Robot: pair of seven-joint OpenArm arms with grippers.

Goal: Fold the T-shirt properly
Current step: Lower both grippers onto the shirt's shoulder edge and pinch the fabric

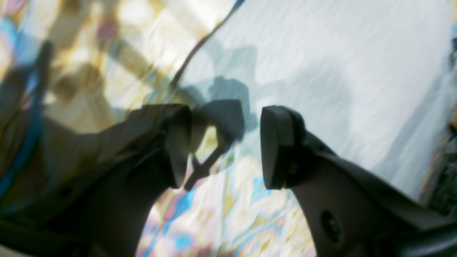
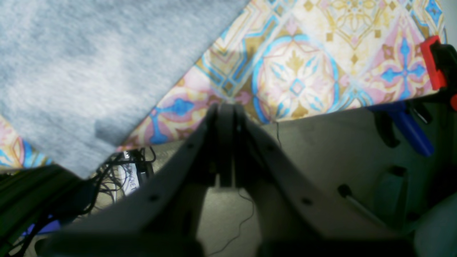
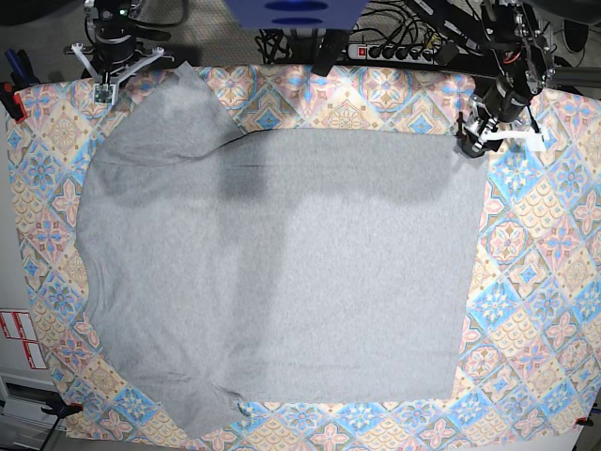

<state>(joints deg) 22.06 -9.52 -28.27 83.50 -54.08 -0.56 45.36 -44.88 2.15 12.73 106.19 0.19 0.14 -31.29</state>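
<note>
t-shirt [image 3: 282,272]: grey, plain side up, spread flat over the middle of the table, neck end to the left, hem edge to the right; one sleeve reaches the far left corner, the other the near left edge. soft folds and shadow bands across the far part.

left gripper [image 1: 225,146]: at the shirt's far right corner, just above the cloth, jaws standing apart with nothing between them; blurred in its own view.

right gripper [image 2: 225,110]: at the far left edge of the table beside the sleeve tip, jaws pressed together, holding nothing.

tablecloth [image 3: 535,282]: tile pattern in blue, pink and gold, covering the table, bare along the right side and near edge.

clamp [image 2: 433,64]: red, on the cloth's edge.

power strip [image 3: 394,45] and cables: behind the far edge.
</note>
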